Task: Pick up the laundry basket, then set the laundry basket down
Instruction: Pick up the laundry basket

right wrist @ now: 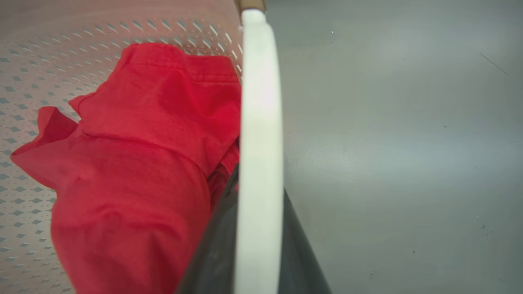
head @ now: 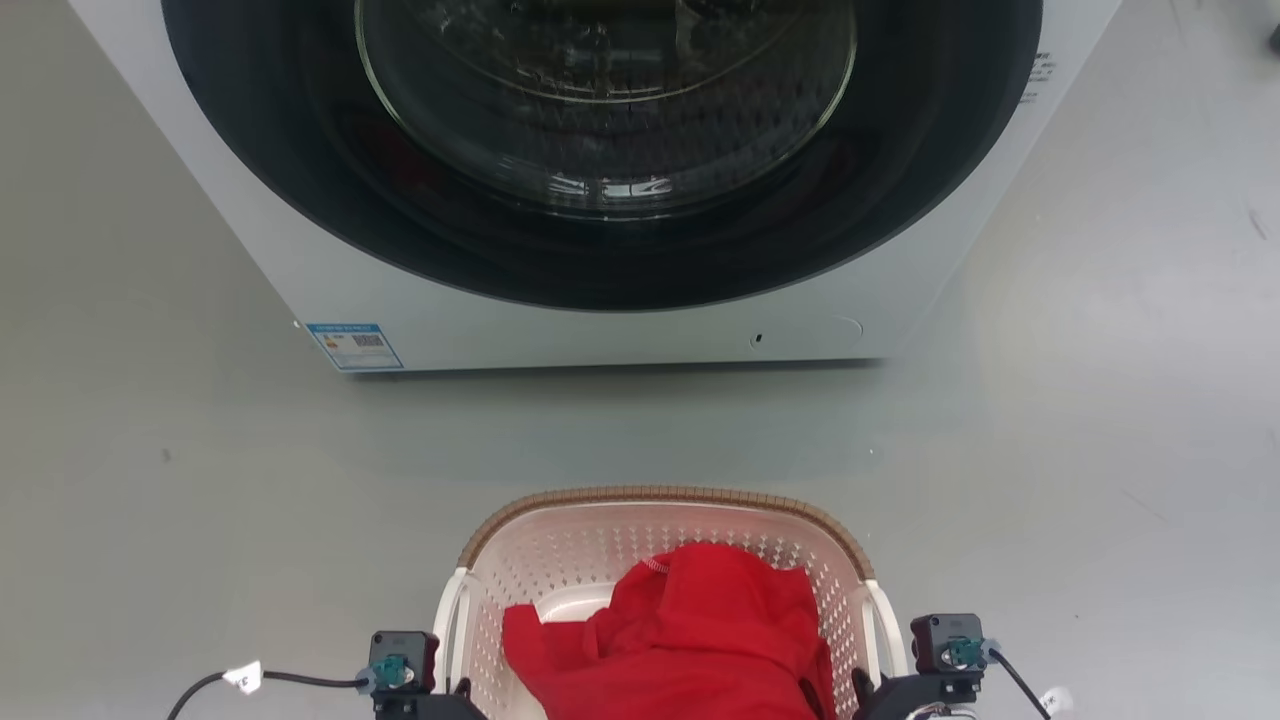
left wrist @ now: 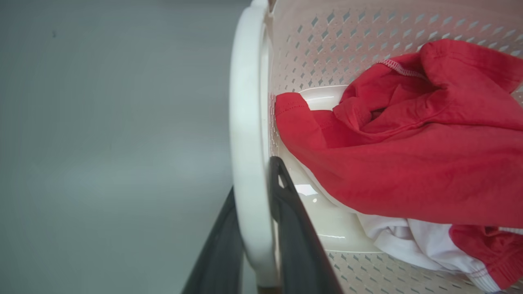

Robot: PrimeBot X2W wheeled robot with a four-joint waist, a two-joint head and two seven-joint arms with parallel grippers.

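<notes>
Left gripper (left wrist: 255, 175): clamped on the left handle (left wrist: 249, 122), with one dark finger on its outer face and one on its inner face, both touching the white bar.
Right gripper (right wrist: 259, 188): clamped the same way on the right handle (right wrist: 261, 122), a finger against each face.
Laundry basket (head: 660, 495): carried between the two grippers and extending ahead of their fingertips. It cannot be told whether its base is clear of the floor (head: 150, 450).
Risk, slip: each handle is a smooth, rounded bar held only by narrow fingers. A jerk or a loosened clamp could let the bar slide out.
Risk, tilt: if one arm rises or lowers faster than the other, the basket would tip and the load could shift or spill over the rim.
Risk, snag: the red garment (head: 680, 640) lies against the inner finger of the right gripper. Cloth could be dragged or pinched on release.
Risk, collision: the washer (head: 600, 330) stands ahead of both grippers, apart from the basket. Excess forward travel would strike its front.
Contents, upper: the red garment is bunched and fills most of the basket, piled closer to the right gripper.
Contents, lower: a white garment (left wrist: 416, 241) lies partly under the red one.
Contents, bare area: the glossy basket bottom is exposed just beside the left gripper's inner finger.
</notes>
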